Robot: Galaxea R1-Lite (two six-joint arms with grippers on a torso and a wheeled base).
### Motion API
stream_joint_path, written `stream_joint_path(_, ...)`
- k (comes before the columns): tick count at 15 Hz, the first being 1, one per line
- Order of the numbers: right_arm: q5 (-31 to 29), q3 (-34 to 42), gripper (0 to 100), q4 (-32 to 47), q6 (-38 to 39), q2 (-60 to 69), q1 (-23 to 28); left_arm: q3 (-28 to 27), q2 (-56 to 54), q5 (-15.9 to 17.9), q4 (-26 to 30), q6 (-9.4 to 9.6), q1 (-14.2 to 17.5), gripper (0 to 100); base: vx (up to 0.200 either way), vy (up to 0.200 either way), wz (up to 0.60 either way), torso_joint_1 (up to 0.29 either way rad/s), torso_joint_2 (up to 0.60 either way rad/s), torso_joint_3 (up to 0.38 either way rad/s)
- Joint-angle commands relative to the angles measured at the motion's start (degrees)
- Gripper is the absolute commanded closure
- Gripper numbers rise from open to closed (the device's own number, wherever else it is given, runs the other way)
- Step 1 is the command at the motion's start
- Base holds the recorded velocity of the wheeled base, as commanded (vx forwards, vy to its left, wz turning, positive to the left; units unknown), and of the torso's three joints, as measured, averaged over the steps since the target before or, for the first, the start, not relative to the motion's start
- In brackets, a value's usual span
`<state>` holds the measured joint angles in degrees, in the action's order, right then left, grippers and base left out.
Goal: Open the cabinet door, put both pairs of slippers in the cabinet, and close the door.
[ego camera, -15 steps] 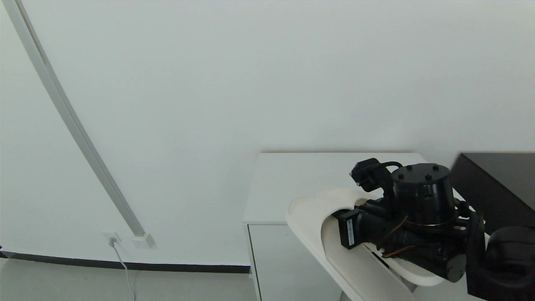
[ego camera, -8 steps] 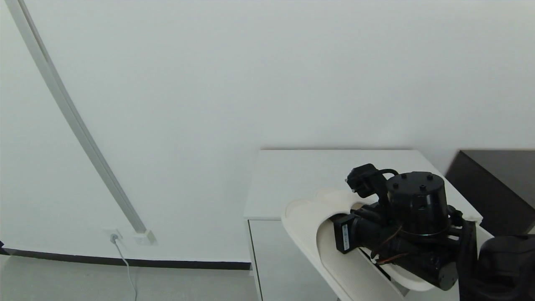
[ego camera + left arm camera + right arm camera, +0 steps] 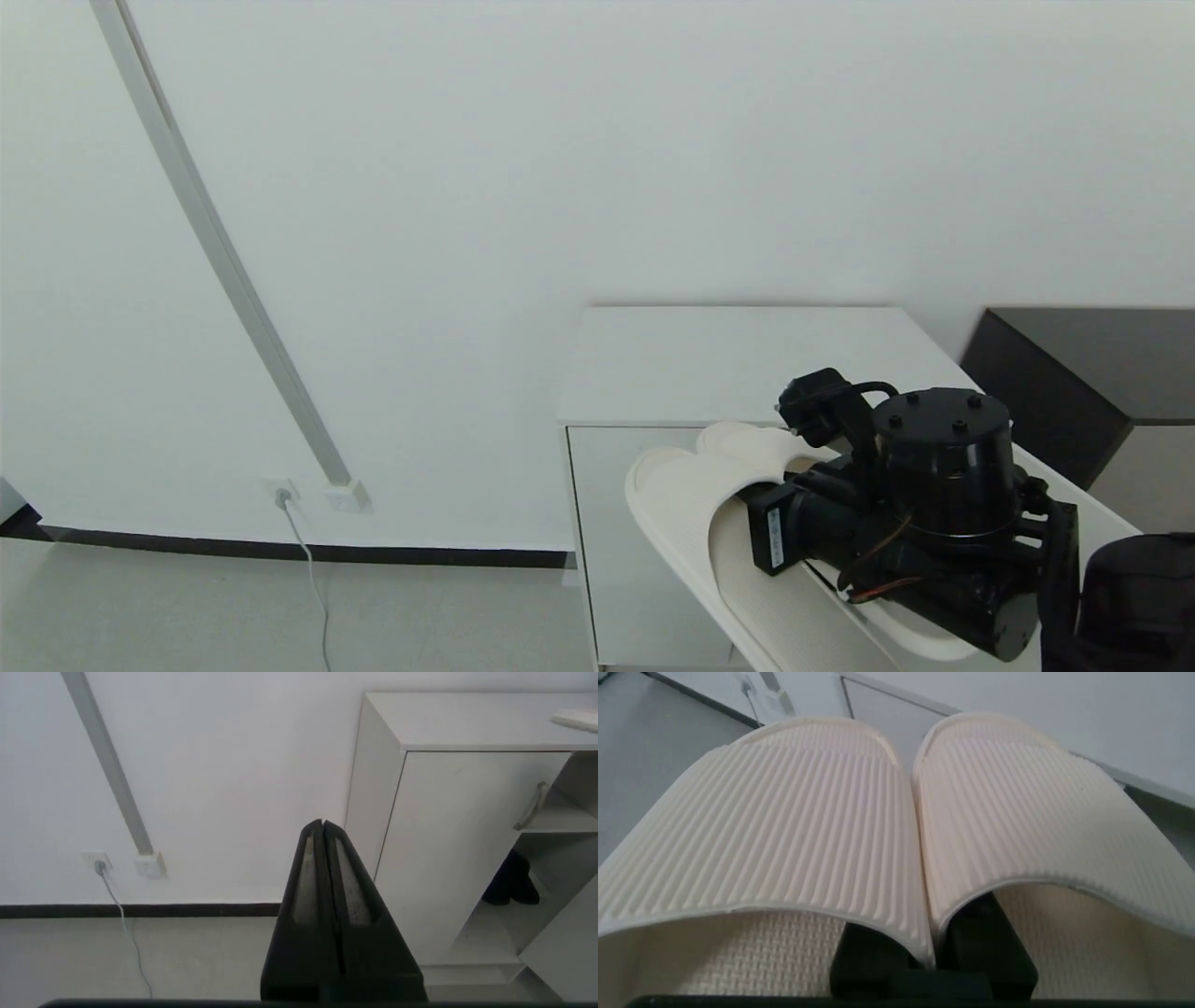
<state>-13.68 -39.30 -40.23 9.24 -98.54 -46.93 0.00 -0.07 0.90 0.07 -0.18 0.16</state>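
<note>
Slippers (image 3: 686,523), a cream pair held side by side, sit in the right gripper (image 3: 934,973), which is clamped on their adjoining sides, just in front of the white cabinet (image 3: 728,364). Over the last second the whole head view has shifted, so the camera has moved, while the pair keeps its place in the grip. One side of the cabinet stands open, so loading looks next. The left gripper (image 3: 322,859) hangs closed and empty, apart from the cabinet.
</note>
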Motion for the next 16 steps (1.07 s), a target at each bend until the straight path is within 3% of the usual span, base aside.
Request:
stream_joint_path(1, 0.05, 0.45, 100, -0.11, -0.01, 0.54, -0.09, 0.00, 0.07, 0.06, 0.01, 0.01, 0.02, 100, 0.000, 0.000, 0.00, 0.000, 0.00, 0.000)
stream_joint_path(16, -0.03, 0.89, 100, -0.11, 0.08, 1.42, -1.49, 0.00, 0.07, -0.55, 0.01, 0.01, 0.02, 100, 0.000, 0.000, 0.00, 0.000, 0.00, 0.000)
